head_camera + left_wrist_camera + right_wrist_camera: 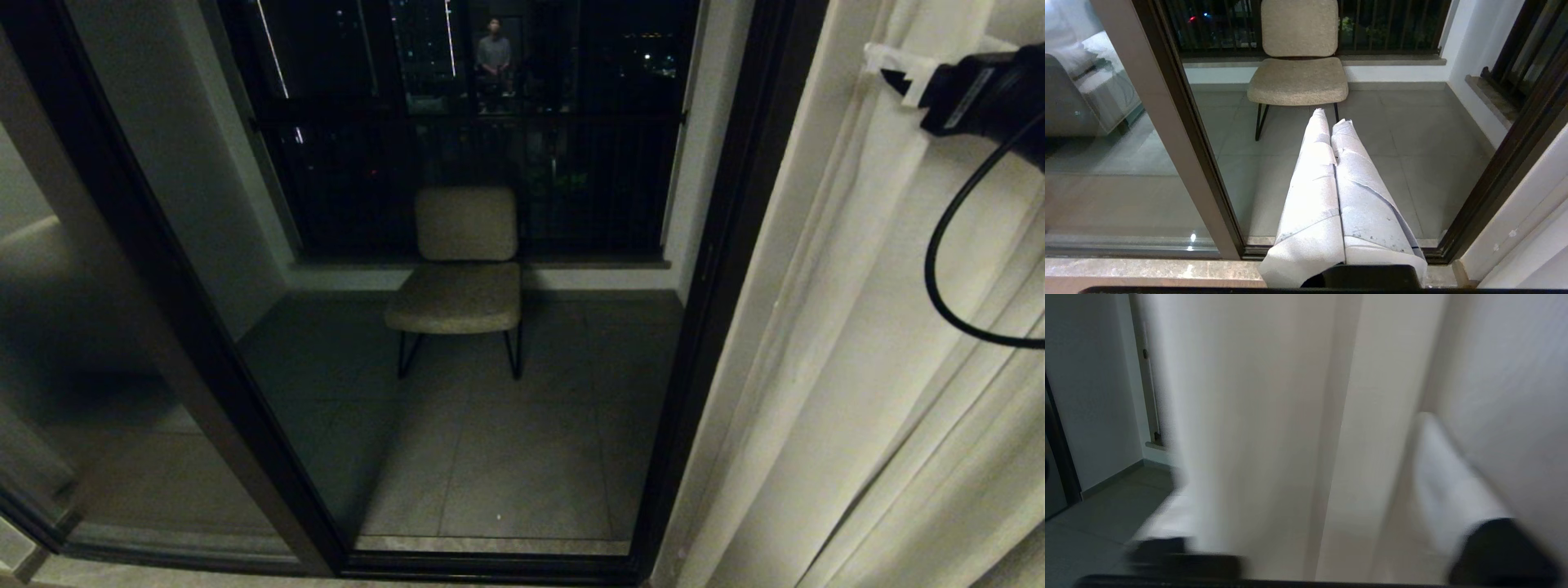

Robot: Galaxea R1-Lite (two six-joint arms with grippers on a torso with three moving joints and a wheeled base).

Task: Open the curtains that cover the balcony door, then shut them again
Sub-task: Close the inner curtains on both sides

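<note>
No text, brand, number or sign can be read anywhere in these views. The black housing of the right arm's wrist (984, 94), up against the cream-beige pleated curtains (882, 367), carries a pale rectangular sticker, but whatever is printed on it is too small and dim to make out.

Beige chair (461, 273) on grey tiled floor (522, 457) (night outside).
</note>
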